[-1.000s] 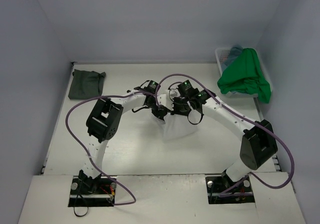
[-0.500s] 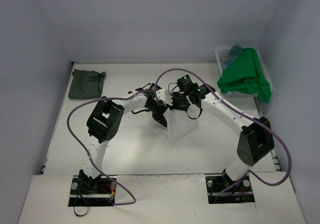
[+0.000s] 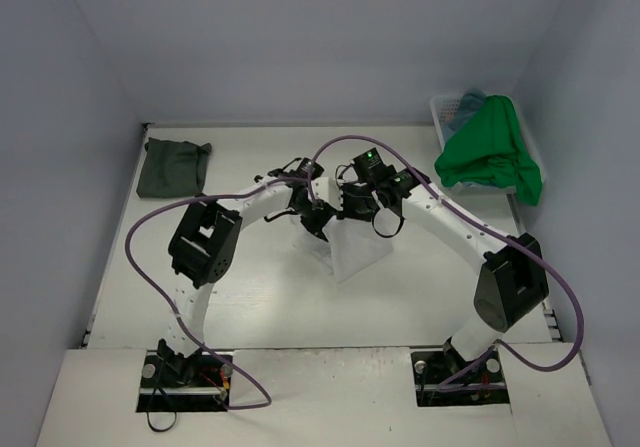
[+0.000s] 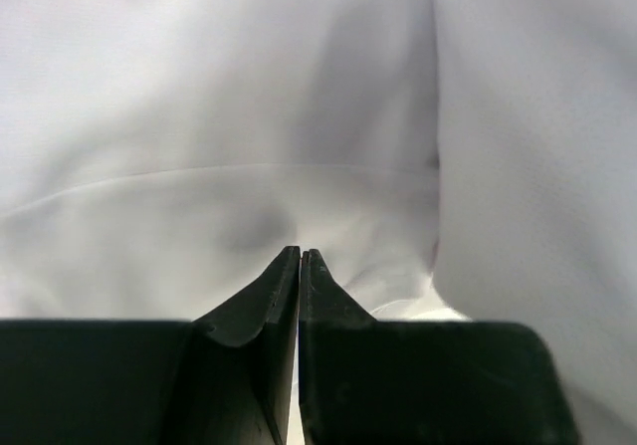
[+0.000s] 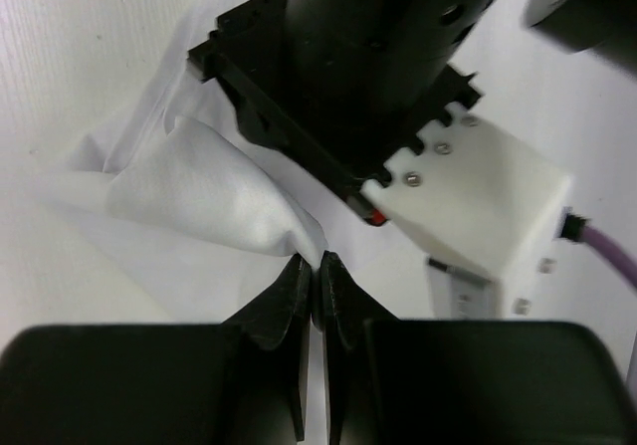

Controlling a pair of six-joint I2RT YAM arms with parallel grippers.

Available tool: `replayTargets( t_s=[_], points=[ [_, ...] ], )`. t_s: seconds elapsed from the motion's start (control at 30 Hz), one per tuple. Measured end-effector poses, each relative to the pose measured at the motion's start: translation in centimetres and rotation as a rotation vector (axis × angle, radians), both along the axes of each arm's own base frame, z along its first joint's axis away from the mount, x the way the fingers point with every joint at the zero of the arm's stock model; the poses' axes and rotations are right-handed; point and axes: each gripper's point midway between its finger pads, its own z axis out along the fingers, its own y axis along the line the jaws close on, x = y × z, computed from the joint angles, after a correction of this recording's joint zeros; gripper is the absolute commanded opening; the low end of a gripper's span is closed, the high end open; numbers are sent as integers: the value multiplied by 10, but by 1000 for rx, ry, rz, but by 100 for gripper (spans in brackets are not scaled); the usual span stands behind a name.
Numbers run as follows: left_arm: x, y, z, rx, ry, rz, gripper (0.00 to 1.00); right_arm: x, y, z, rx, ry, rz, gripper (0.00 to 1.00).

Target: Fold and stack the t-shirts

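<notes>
The white t-shirt [image 3: 352, 255] sits at the middle of the table [image 3: 260, 307], bunched into a narrow, peaked shape, its top drawn up between the two arms and its lower edge spread on the surface. The left gripper [image 4: 301, 258] has its jaws pressed together with a fold of that shirt nipped at the tips; smooth, softly creased white cloth fills its wrist view. The right gripper [image 5: 317, 264] is likewise closed, pinching an edge of the same shirt right beside the left arm's black housing [image 5: 368, 77]. A dark grey-green t-shirt [image 3: 175, 167] lies folded into a rough rectangle at the far left of the table, well apart from the arms. At the far right stands a white lattice basket [image 3: 442, 115]. A bright green t-shirt [image 3: 490, 157] is draped over it and spills past its near rim, and a bit of teal-blue t-shirt [image 3: 468, 101] shows inside at the back. The green cloth hides most of the basket, so what else lies in it cannot be told. From overhead the arms cover the top of the white shirt, and the gripper tips cannot be made out there.
</notes>
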Motion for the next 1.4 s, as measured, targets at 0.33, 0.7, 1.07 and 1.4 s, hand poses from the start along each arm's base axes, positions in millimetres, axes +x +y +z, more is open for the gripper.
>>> replayTargets(
  t_s=[0.33,0.7,1.07,1.4],
  points=[
    [63,29,74,-24,-250,133,0,2,2,4,19,-18,-1,0],
    [65,44,69,31,-318,120,0,0,-2,-3,7,-4,-14,0],
    [64,51,7,135,-248,92,0,-2,-9,-9,-4,16,-40,0],
    [68,50,-11,152,-240,75,0,-5,-14,-13,-17,27,-49,0]
  ],
)
